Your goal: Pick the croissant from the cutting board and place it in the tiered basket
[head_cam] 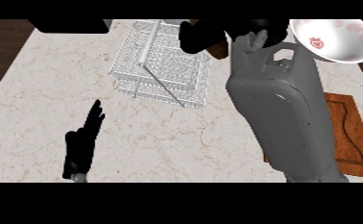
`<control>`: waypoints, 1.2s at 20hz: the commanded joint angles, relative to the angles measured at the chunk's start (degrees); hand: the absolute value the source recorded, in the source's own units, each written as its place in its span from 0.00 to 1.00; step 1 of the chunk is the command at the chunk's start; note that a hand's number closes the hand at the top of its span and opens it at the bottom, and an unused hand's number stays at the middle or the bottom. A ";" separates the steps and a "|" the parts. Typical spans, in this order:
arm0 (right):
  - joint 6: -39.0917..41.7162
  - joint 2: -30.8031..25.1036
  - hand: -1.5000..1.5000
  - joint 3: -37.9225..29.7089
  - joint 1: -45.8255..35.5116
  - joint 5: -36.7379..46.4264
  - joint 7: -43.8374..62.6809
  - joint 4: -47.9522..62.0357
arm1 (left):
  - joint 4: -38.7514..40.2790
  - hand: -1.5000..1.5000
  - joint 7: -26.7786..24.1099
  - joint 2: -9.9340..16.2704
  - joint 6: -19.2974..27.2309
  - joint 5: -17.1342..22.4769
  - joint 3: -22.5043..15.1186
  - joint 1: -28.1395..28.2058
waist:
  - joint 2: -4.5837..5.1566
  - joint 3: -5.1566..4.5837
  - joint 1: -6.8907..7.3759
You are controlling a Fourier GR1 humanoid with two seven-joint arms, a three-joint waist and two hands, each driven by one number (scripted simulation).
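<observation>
Worktop [85,74] of pale marble with thin brown lines fills most of the view. The right hand [205,34], black at the end of a big grey forearm [284,112], is up at the far side, just over the far right corner of the white wire tiered basket [159,64]. Its fingers are curled downward, but what they hold is hidden, so whether the croissant is inside them cannot be told; a small brown patch shows just under the hand, too unclear to name. The basket sits left of that hand, with a white bar across its top. Right of the hand, near the far edge, is a round white bowl with pink strawberry marks [330,38]. The brown wooden cutting board [344,131] lies below and right of the hand, partly hidden by the forearm, and no croissant shows on the part in sight. The left hand [81,141] rests near the lower left, fingers straight and pointing up.
</observation>
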 commanded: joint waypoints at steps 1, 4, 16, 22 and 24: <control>-6.76 0.15 1.00 1.99 -3.12 0.74 -2.52 11.25 | -0.88 0.50 -0.62 0.69 -0.96 0.61 0.56 2.78 | 0.13 -0.13 0.46; -7.33 0.16 1.00 1.65 -4.11 -1.13 -4.44 15.25 | 1.87 0.50 0.60 -0.84 1.01 -1.32 0.08 -1.26 | 0.10 -0.12 -0.12; -31.40 0.16 1.00 5.79 -3.56 -9.89 -10.65 37.29 | -2.04 0.50 1.60 -0.81 -1.04 -1.02 -1.38 1.31 | 0.61 -0.11 2.03; -37.96 0.16 0.00 4.10 -2.71 -25.82 -16.31 38.12 | -0.50 0.50 2.70 -1.46 0.40 -2.46 -1.36 -1.98 | 0.60 -0.08 1.94; -40.50 0.15 0.00 2.95 -6.99 -29.60 -14.76 38.63 | 0.05 0.50 2.06 -1.08 -0.61 -2.13 -1.35 -2.06 | 0.59 -0.10 2.37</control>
